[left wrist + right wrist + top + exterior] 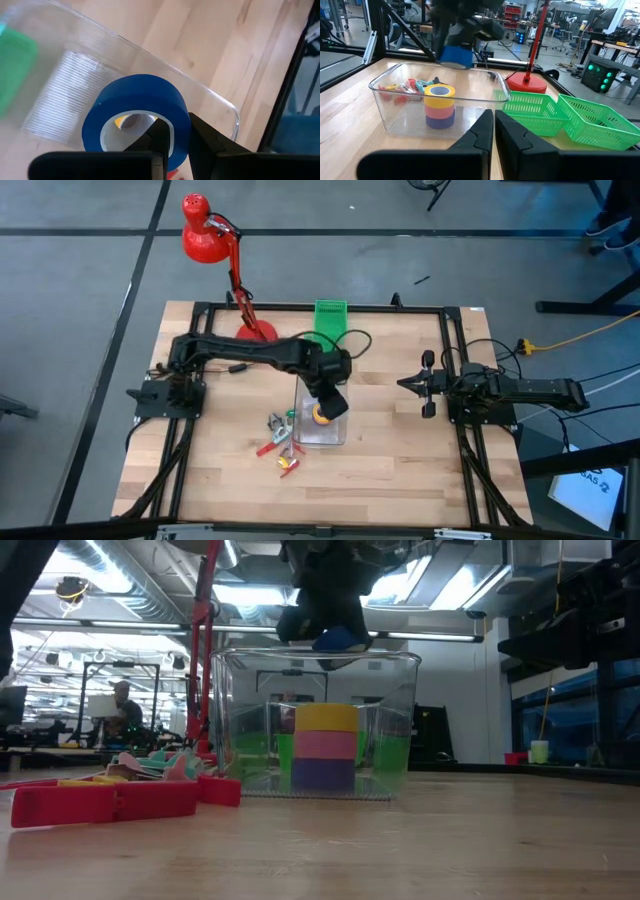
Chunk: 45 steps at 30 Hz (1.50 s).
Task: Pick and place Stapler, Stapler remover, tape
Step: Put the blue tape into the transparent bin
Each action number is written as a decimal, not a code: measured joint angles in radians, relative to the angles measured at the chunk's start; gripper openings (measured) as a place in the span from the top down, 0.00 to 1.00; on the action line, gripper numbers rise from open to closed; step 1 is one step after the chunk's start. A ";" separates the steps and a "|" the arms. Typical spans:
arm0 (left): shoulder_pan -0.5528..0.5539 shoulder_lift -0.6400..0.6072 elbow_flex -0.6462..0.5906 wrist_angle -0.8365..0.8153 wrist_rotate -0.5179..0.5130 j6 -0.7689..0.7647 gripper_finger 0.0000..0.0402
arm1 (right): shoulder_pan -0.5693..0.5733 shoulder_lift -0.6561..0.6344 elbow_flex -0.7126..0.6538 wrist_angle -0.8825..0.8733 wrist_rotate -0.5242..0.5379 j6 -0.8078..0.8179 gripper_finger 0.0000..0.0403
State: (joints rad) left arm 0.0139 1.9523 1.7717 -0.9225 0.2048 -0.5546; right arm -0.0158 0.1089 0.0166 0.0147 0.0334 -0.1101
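Observation:
A blue roll of tape (135, 100) hangs over the clear container (315, 670) with my left gripper (176, 122) shut on it; in the low view this roll (340, 640) is just above the rim. Inside the container stands a stack of rolls, yellow (439, 91) on pink on blue. A red stapler (100, 802) and small pink and teal pieces (150, 765) lie on the table left of the container. My right gripper (493, 125) waits shut at the table's right side (425, 385). My left gripper holds the blue roll by its ring wall (181, 132). One finger (159, 137) is inside the roll's hole and the other (210, 145) is outside. The fingers slant down from above. The roll hangs clear above the container, tilted.
Two green baskets (530, 112) (600, 120) stand beyond the container, and a red desk lamp (205, 235) stands with its base (527, 80) at the table's far edge. Bare wood lies on the near side (400, 480). A black frame (450, 340) borders the table.

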 joint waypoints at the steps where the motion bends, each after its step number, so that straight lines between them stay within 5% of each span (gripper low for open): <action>1: -0.006 0.008 0.000 -0.001 0.000 0.001 0.91 | 0.000 0.000 0.000 0.000 0.000 0.000 0.95; 45: -0.025 0.093 -0.002 -0.066 0.017 -0.035 0.89 | 0.000 0.000 0.000 0.000 0.000 0.000 0.95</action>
State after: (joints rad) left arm -0.0113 2.0449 1.7695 -0.9882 0.2219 -0.5899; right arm -0.0158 0.1090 0.0166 0.0150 0.0333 -0.1101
